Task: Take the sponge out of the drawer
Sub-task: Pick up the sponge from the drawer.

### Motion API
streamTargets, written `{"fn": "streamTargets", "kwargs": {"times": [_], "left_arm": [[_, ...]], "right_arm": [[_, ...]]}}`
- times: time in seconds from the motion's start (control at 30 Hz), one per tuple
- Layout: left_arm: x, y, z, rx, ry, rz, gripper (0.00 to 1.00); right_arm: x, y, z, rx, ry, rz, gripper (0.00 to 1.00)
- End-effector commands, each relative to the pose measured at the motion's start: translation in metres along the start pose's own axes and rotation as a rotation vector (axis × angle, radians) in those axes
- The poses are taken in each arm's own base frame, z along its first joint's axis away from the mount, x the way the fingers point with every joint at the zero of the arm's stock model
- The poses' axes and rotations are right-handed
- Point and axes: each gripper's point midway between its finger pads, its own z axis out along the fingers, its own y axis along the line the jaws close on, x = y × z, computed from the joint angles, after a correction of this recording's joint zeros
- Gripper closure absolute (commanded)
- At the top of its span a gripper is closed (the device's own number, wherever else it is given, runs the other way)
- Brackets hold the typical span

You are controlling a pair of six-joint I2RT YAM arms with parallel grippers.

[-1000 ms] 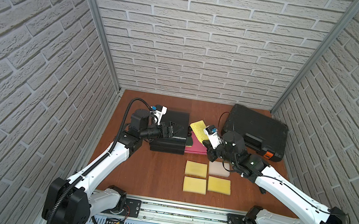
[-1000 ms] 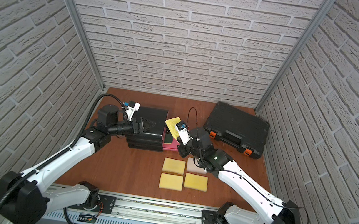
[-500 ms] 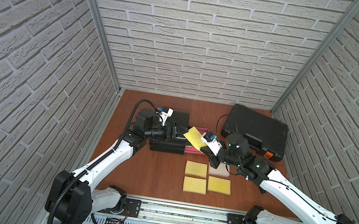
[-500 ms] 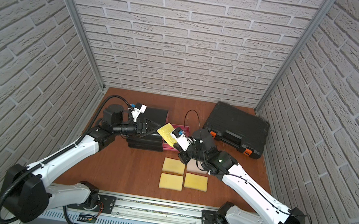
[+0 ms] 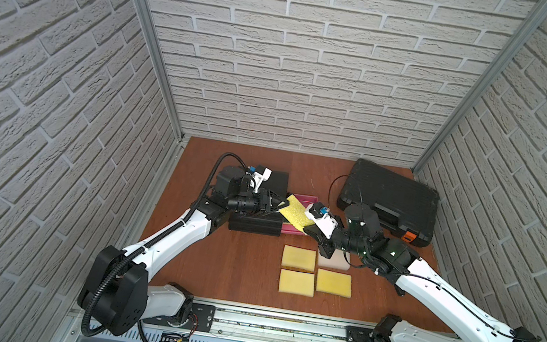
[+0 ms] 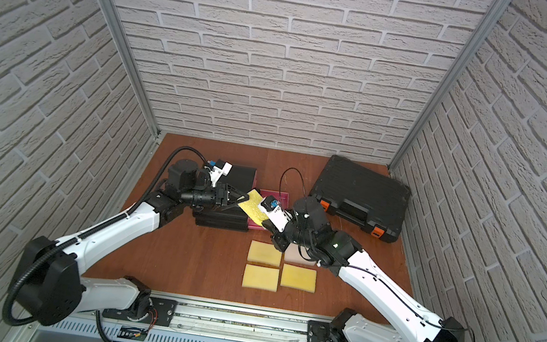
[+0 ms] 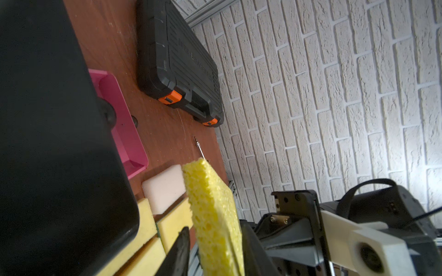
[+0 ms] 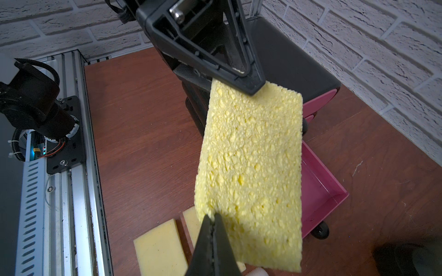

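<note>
A yellow sponge [image 5: 296,212] [image 6: 253,206] hangs in the air above the open pink drawer [image 5: 310,198] [image 6: 276,196] of a black drawer unit [image 5: 255,223], between both grippers. My right gripper [image 8: 211,216] [image 5: 309,228] is shut on one corner of the sponge [image 8: 251,165]. My left gripper [image 7: 214,227] [image 5: 282,204] is closing on the opposite end, a finger along each face of the sponge [image 7: 212,210]. The pink drawer [image 8: 320,186] [image 7: 124,133] looks bare inside where it shows.
Three yellow sponges [image 5: 298,257] [image 5: 297,283] [image 5: 334,282] and a white one [image 5: 339,263] lie on the wooden table in front of the drawer. A shut black tool case [image 5: 389,199] sits at the back right. A small metal bit [image 7: 199,150] lies near the white sponge.
The right gripper carried the sponge a little toward the front of the table. The left gripper came across over the drawer unit and its wide-open jaws closed in on the sponge's free end.
</note>
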Motion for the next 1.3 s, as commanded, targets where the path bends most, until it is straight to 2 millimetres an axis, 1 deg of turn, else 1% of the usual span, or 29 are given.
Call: {"fn": "streamTargets", "kwargs": {"times": [0.0,0.03,0.07,0.27,0.4,0.43,0.53,0.63,0.73,0.83,0.93,1.03,1.27], "left_arm": [[-0.008,-0.025,0.002,0.069,-0.006,0.07,0.81],[-0.006,-0.026,0.003,0.073,-0.001,0.073,0.89],[-0.005,-0.027,0.004,0.074,0.0,0.074,1.0],[-0.003,-0.027,0.006,0.072,0.0,0.077,1.0],[-0.003,-0.027,0.005,0.068,-0.009,0.085,1.0],[-0.003,-0.027,0.004,0.066,-0.014,0.088,1.0],[-0.005,-0.027,0.002,0.053,-0.033,0.103,1.0],[-0.008,-0.024,-0.004,0.006,-0.077,0.127,1.0],[-0.011,-0.026,-0.015,-0.021,-0.132,0.159,1.0],[-0.013,-0.03,-0.027,-0.047,-0.191,0.194,1.0],[-0.014,-0.028,-0.038,-0.092,-0.24,0.217,1.0],[-0.014,-0.029,-0.047,-0.112,-0.282,0.233,1.0],[-0.017,-0.025,-0.066,-0.157,-0.392,0.244,1.0]], "right_arm": [[-0.02,0.0,-0.01,0.013,-0.076,-0.026,0.96],[-0.02,-0.001,-0.01,0.019,-0.076,-0.026,0.96],[-0.02,-0.003,-0.009,0.026,-0.075,-0.023,0.96],[-0.019,-0.008,-0.002,0.047,-0.056,-0.002,0.94],[-0.02,-0.016,-0.001,0.083,-0.053,0.021,0.89],[-0.021,-0.017,-0.001,0.091,-0.054,0.024,0.86],[-0.023,-0.026,-0.003,0.141,-0.06,0.055,0.63],[-0.027,-0.041,-0.009,0.229,-0.077,0.108,0.43],[-0.032,-0.048,-0.016,0.276,-0.117,0.137,0.17],[-0.039,-0.055,-0.024,0.316,-0.16,0.171,0.07],[-0.044,-0.063,-0.034,0.37,-0.192,0.21,0.05],[-0.044,-0.072,-0.043,0.426,-0.207,0.247,0.04],[-0.035,-0.084,-0.047,0.504,-0.173,0.3,0.03]]}}
